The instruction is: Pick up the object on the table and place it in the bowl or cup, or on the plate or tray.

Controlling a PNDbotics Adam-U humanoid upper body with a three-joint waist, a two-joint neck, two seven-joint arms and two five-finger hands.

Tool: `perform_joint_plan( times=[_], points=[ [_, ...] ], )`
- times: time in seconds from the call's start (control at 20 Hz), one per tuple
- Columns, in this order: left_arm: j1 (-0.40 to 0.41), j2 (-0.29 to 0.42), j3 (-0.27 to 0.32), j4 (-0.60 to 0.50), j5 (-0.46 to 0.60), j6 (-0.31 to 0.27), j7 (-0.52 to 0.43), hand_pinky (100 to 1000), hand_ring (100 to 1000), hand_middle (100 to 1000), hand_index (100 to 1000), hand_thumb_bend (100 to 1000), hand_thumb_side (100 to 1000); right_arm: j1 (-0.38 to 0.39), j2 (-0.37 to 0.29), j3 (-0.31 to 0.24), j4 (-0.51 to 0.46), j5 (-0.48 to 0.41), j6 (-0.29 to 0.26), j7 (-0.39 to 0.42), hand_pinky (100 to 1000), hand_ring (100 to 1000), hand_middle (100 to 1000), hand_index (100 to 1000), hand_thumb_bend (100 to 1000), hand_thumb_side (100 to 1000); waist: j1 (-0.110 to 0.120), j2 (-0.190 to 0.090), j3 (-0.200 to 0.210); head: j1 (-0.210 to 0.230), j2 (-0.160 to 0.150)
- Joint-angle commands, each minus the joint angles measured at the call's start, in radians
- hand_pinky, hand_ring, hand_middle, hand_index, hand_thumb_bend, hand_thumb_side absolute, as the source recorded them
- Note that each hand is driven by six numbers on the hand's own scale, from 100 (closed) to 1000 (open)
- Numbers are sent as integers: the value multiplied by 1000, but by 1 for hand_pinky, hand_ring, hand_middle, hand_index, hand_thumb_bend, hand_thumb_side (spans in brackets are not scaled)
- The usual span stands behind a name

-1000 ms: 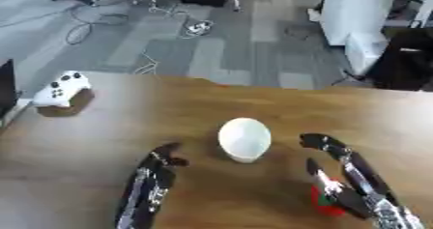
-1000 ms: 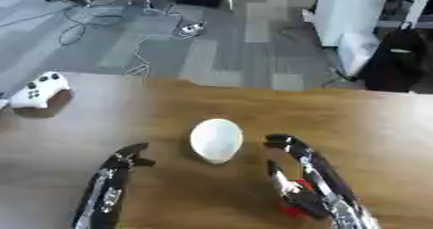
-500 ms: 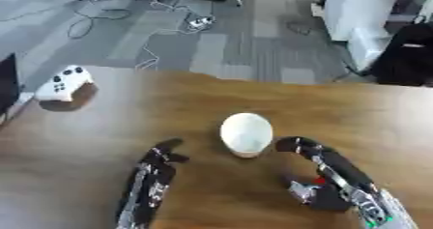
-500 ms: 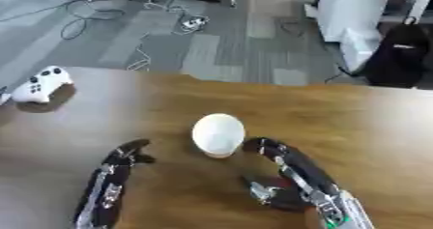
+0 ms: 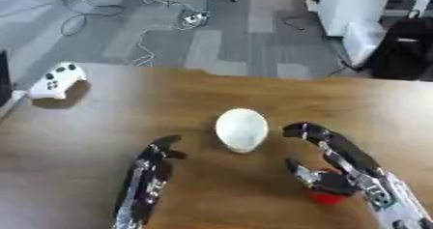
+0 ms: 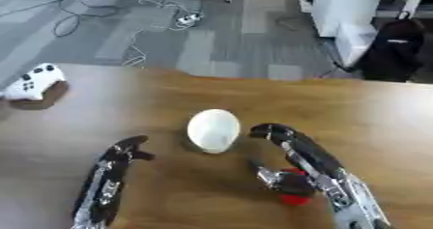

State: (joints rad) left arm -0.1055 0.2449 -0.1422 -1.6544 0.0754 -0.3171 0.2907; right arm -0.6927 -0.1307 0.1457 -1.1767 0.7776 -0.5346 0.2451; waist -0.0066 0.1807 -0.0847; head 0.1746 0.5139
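Note:
A white rounded cup (image 5: 242,129) stands in the middle of the brown table (image 5: 101,126). A small red object (image 5: 326,195) sits just right of and nearer than the cup, under my right hand (image 5: 351,167). The thumb is held out above the red object, without pinching it. The fingers arch forward, and their tips (image 5: 296,129) are close beside the cup's right side without touching it. My left hand (image 5: 151,175) lies open at the lower left with straight fingers pointing toward the cup and nothing in it.
A white game controller (image 5: 56,80) rests near the table's far left edge. Beyond the far edge lies grey floor with cables (image 5: 182,15) and a white cabinet (image 5: 359,15). A dark bag (image 5: 406,49) stands at the upper right.
My right hand has turned and sunk slightly, so its fingertips are now nearer the cup, with the red object still under the palm. The camera has shifted a little. The left hand has barely moved.

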Motion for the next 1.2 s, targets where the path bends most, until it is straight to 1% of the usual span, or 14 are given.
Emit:
perform_joint_plan(
  times=[0.05,0.4,0.55,0.8,0.85,1.0,1.2],
  points=[
    [-3,8,0,-17,-6,-4,-2,1000,620,736,780,741,791,-26,-25,-7,-4,2,-4,-7,952,856,849,868,356,801,3,-21,-2,-18,1],
    [-1,9,0,-17,-7,-6,-3,1000,620,736,780,743,793,-38,-30,6,23,9,-16,11,949,849,832,862,347,800,2,-23,-4,-21,6],
    [-2,9,-1,-17,-7,-6,-4,1000,620,736,779,743,793,-40,-29,13,50,32,-17,10,932,836,824,859,331,799,1,-23,-4,-20,11],
    [0,9,0,-17,-7,-7,-4,1000,620,736,779,742,795,-34,-28,18,114,93,-28,-30,930,833,824,858,331,803,2,-24,-5,-23,20],
    [1,9,0,-16,-7,-7,-4,1000,652,736,779,741,796,-34,-30,18,123,98,-32,-39,929,831,824,857,333,800,2,-25,-6,-24,23],
    [3,11,2,-16,-8,-7,-2,1000,661,736,779,743,797,-38,-43,21,142,90,-47,-55,927,829,826,857,338,798,2,-25,-11,-27,29],
    [7,14,4,-15,-10,-8,0,1000,665,736,779,741,799,-50,-81,22,162,59,-57,-66,926,829,828,857,342,797,1,-25,-19,-28,36]
  ],
)
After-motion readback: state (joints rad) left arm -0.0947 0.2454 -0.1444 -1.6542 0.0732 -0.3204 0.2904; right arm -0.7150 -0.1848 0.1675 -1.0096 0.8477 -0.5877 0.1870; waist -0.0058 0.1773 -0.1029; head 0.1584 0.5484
